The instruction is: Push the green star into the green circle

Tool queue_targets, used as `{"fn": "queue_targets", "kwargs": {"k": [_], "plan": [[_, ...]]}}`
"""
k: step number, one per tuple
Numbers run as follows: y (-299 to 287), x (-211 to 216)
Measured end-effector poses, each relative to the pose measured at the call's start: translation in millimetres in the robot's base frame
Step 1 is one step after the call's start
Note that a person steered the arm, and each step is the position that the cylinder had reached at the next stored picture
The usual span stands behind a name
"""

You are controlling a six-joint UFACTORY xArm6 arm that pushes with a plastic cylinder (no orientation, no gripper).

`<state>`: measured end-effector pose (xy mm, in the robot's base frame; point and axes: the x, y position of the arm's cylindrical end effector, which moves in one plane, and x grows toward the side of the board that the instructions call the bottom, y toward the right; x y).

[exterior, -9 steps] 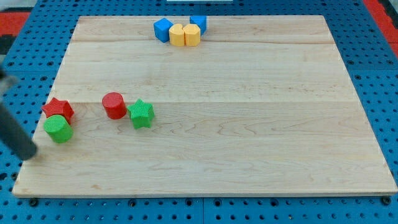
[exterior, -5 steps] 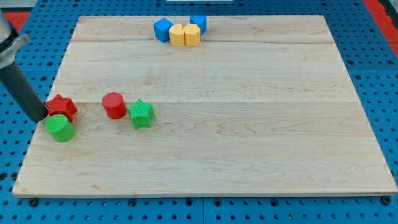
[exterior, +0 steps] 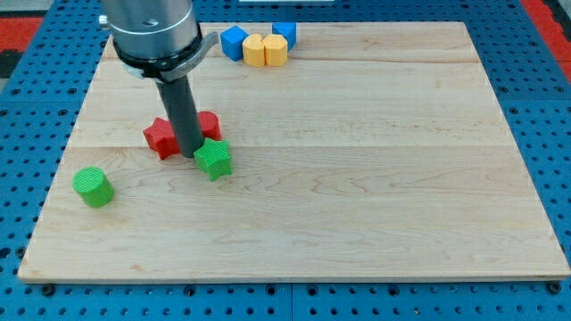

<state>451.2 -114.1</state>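
- The green circle [exterior: 93, 186] sits near the worktop's [exterior: 357, 223] left edge, alone, well apart from the rest.
- A red star [exterior: 161, 137] lies just left of my rod.
- My tip [exterior: 191, 154] is down between the red star and the green star [exterior: 213, 159], touching the green star's left side.
- A red block [exterior: 210, 124] peeks out just right of the rod; shape unclear.
- I carry no gripper, only the rod.
- At the top edge: two blue blocks [exterior: 234, 42] [exterior: 285, 34] flank two yellow ones [exterior: 255, 51] [exterior: 275, 50].

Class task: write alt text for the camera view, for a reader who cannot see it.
My tip rests on a wooden board just left of the green star, between red blocks; the green circle lies apart, further left.
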Motion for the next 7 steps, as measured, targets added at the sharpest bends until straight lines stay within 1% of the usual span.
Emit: {"fn": "queue_targets", "kwargs": {"k": [2, 3, 4, 5, 6, 7], "plan": [[57.1, 22.4], [103.8, 10.6], [148.8, 20.4], [88.9, 58.2], [-11.1, 67.0], [-57.9, 67.2]]}}
